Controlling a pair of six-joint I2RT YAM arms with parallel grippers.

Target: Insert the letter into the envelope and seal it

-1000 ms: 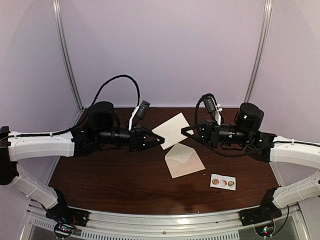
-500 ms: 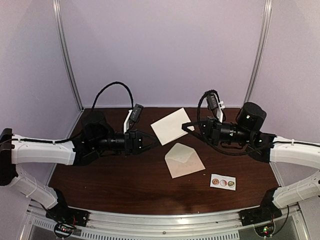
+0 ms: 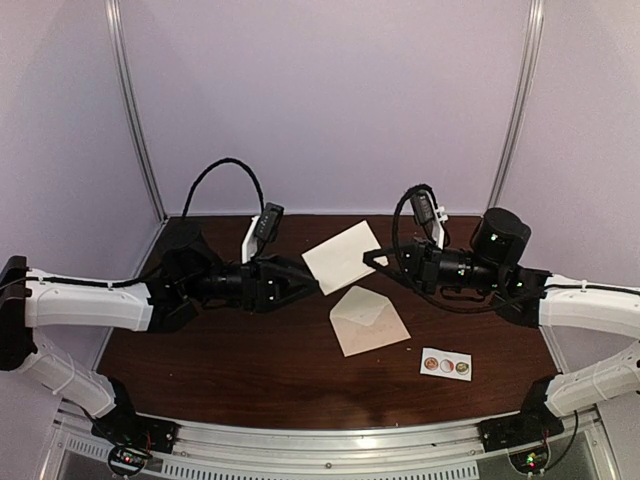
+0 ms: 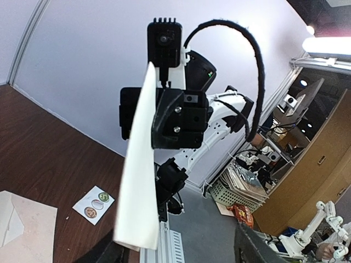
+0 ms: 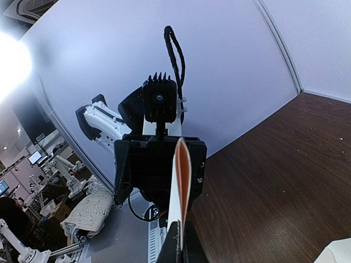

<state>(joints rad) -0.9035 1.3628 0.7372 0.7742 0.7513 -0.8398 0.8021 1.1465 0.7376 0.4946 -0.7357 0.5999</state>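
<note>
Top external: right fingers (image 3: 376, 260) pinch letter (image 3: 343, 257); sticker strip (image 3: 446, 364) unreadable

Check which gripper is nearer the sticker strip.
Right. The right gripper hangs behind the sticker strip, slightly left of it; the left gripper is farther left, beyond the envelope.

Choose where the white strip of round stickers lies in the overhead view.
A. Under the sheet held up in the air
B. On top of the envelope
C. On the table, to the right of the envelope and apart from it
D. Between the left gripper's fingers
C: the sticker strip lies flat on the table, right of the envelope, with bare wood showing between the two.
</note>
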